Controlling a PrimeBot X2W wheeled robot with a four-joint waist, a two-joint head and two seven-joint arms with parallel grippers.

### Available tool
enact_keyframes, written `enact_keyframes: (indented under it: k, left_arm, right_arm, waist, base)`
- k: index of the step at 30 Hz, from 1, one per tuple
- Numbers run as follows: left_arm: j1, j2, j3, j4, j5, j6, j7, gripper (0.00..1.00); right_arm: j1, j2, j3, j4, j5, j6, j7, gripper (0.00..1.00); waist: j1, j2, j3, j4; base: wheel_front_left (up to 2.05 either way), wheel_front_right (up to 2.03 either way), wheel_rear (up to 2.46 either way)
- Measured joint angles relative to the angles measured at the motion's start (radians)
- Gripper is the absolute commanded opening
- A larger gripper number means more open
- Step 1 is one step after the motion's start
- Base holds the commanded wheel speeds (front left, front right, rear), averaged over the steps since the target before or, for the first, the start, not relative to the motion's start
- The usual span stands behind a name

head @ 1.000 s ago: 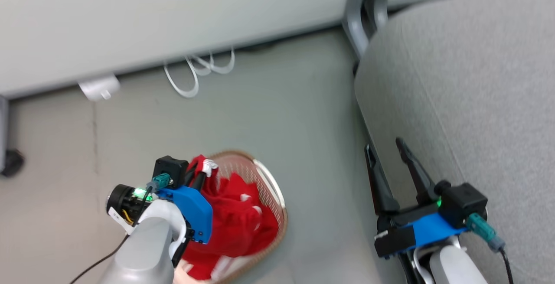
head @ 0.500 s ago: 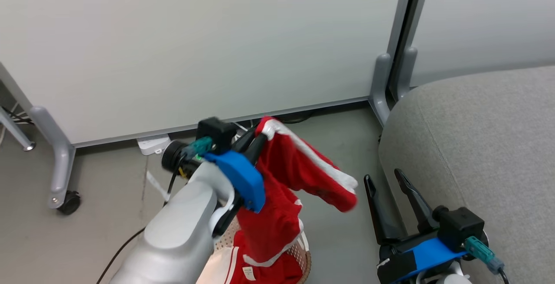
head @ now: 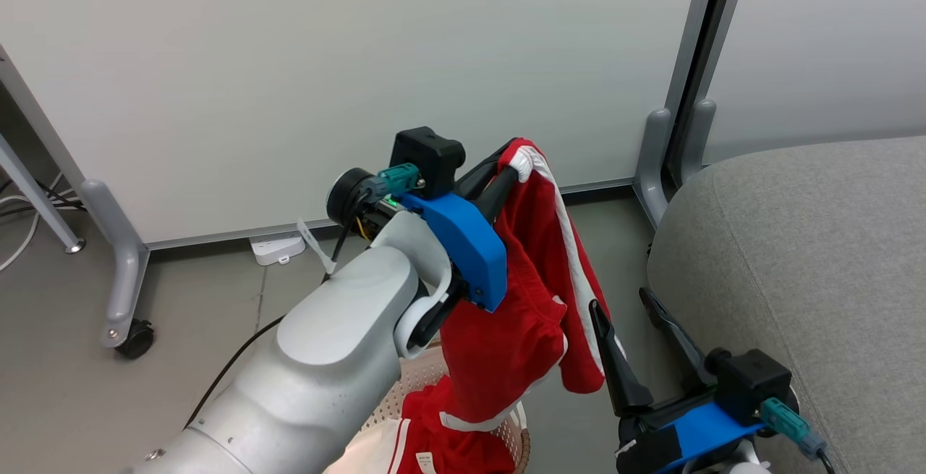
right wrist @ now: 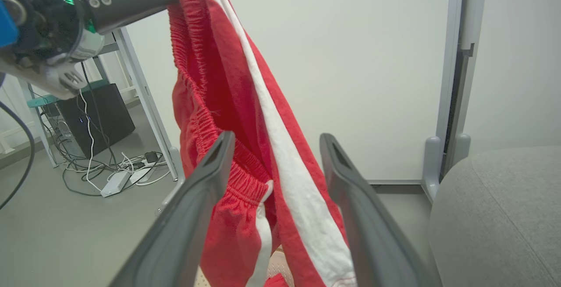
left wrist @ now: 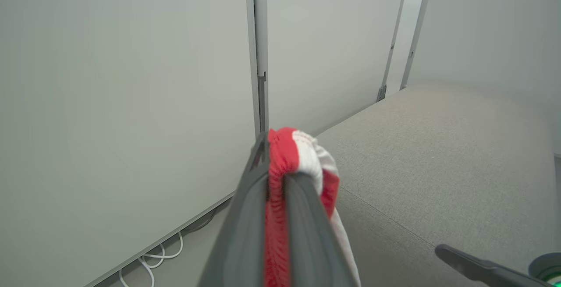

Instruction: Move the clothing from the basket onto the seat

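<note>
Aloft, one pair of red shorts (head: 535,300) tight in left gripper (head: 511,160); right gripper (head: 618,299) agape

Surroundings: partition wall and floor.
White partition panels (head: 289,61) stand on the grey floor (head: 72,387), joined by a grey post (head: 691,98). A castered leg (head: 123,278) stands at left, a white power strip (head: 277,248) lies at the base, and loose cables (right wrist: 109,168) lie beside a black box (right wrist: 98,111).

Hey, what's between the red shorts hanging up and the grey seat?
The right claw, open, its fingers pointing up beside the shorts, with bare floor between them and the seat. The head view shows it.
</note>
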Motion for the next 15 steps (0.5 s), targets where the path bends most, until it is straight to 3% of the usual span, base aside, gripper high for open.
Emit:
enact_keyframes:
  k: [9, 15]
  left_arm:
    - [-0.013, 0.000, -0.095, 0.033, -0.082, 0.027, -0.028, 0.00]
    - [-0.034, 0.000, -0.146, 0.025, -0.143, 0.037, -0.042, 0.00]
  right_arm:
    - [-0.002, 0.000, 0.047, 0.007, 0.013, 0.000, 0.017, 1.00]
    - [-0.101, 0.000, 0.137, 0.079, 0.077, 0.000, 0.068, 1.00]
  waist:
    - [0.0001, 0.0000, 0.003, -0.003]
    - [0.0000, 0.0000, 0.003, -0.004]
  base:
    - [0.00, 0.00, 0.00]
    - [0.00, 0.00, 0.00]
